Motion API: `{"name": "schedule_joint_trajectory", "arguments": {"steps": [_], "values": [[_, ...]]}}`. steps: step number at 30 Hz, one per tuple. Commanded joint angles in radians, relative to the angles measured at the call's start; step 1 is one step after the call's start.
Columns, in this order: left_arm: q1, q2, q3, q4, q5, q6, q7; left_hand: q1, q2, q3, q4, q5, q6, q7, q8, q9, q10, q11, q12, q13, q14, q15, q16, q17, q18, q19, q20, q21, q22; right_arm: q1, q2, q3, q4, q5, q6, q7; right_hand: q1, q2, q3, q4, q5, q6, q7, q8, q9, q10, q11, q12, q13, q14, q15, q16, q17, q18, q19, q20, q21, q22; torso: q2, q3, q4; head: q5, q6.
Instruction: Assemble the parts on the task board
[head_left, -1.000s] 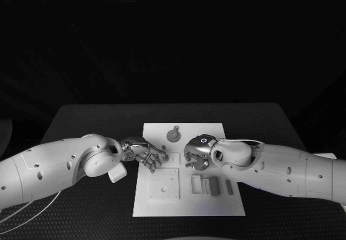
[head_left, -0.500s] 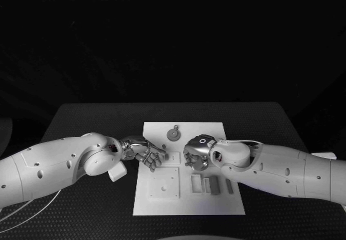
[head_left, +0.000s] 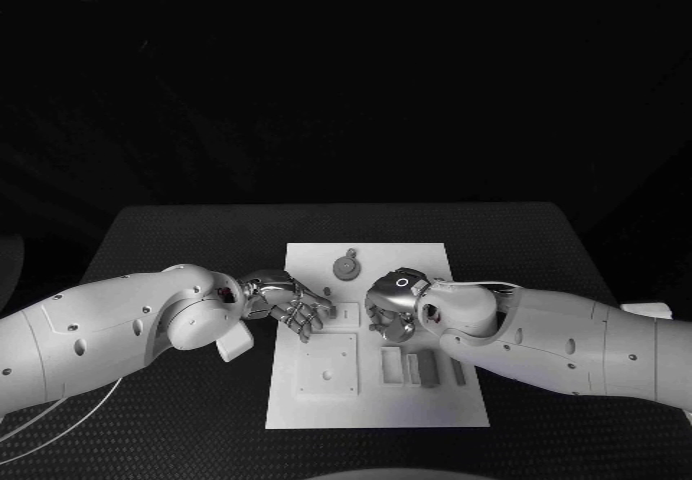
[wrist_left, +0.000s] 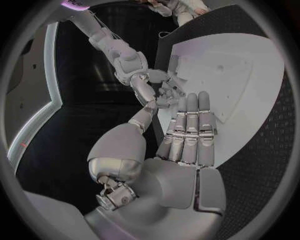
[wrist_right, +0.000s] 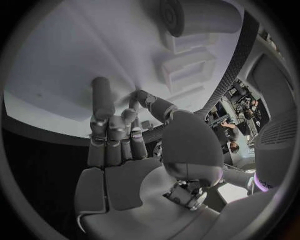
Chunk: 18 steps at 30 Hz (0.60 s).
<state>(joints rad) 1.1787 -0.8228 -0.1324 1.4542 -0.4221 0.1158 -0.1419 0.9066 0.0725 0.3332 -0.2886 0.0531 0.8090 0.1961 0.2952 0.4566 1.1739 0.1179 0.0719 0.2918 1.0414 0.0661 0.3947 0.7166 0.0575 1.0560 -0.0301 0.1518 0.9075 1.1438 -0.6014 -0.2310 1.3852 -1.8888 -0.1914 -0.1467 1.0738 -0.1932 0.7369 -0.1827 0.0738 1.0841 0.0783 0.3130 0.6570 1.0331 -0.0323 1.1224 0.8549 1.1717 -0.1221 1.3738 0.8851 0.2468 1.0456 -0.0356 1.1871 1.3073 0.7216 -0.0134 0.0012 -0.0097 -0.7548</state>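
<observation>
You are working both hands over the middle of the task board (head_left: 433, 415), which is lying flat on the black bench (head_left: 173, 240). Your left hand (head_left: 296, 308) is hovering with somewhat curled fingers close together, holding nothing. Whether your right hand (head_left: 389, 315) is gripping a part, I cannot tell. One round part (head_left: 346, 266) is lying at the far end, one square plate (head_left: 329, 365) nearer, and two open frames and two grey bars (head_left: 421, 370) beside it. They look small, rigid and light; pinch each by its edges.
</observation>
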Motion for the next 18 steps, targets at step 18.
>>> {"name": "schedule_joint_trajectory", "arguments": {"steps": [18], "values": [[0.0, 0.004, 0.0, 0.003, -0.001, 0.011, 0.013, 0.017, -0.004, -0.002, -0.001, -0.002, 0.003, -0.002, 0.006, -0.002, 0.003, -0.003, 0.002, 0.002, 0.008, 0.002, -0.007, 0.003, 0.015, -0.003, 0.0, 0.001, 0.0, -0.033, 0.022, -0.016, -0.002, -0.077, 0.101, -0.004, 0.018, 0.032, -0.004, -0.085, -0.006, 0.014, -0.001, -0.005, -0.001, 0.017, 0.003, -0.001, 0.003, 0.009, 0.003, 0.0, 0.019, 0.015, 0.003, -0.005, 0.008, 0.019, 0.0, -0.0004, 0.0012, -0.002, -0.003]]}}
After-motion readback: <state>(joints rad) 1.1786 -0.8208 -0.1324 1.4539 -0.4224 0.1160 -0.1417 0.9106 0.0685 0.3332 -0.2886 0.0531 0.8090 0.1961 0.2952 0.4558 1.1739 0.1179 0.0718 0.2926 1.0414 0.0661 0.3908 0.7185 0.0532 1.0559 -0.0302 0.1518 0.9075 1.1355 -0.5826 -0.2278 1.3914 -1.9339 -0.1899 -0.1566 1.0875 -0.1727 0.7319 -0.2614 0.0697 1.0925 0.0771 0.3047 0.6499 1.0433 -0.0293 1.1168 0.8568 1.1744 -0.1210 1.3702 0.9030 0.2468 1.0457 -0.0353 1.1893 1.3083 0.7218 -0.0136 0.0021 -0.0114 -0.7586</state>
